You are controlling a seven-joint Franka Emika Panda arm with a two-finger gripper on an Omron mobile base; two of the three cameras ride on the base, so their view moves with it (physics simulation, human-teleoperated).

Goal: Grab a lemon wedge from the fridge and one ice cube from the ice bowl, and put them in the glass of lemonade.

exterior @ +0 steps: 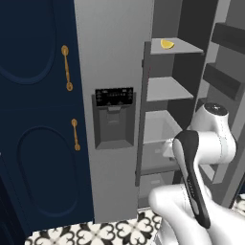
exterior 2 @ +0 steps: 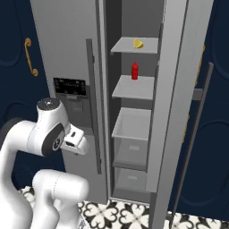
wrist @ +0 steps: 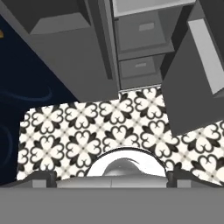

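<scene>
The fridge (exterior 2: 67,40) stands open with the lemon wedge (exterior 2: 138,43) on its top shelf, upper centre, while the empty gripper (wrist: 111,177), jaws spread, faces the tiled floor (wrist: 87,135).

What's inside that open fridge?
In the fridge, a lemon wedge lies on the top shelf and a red bottle stands on the shelf below. The lower drawers are shut, so their contents are hidden.
</scene>
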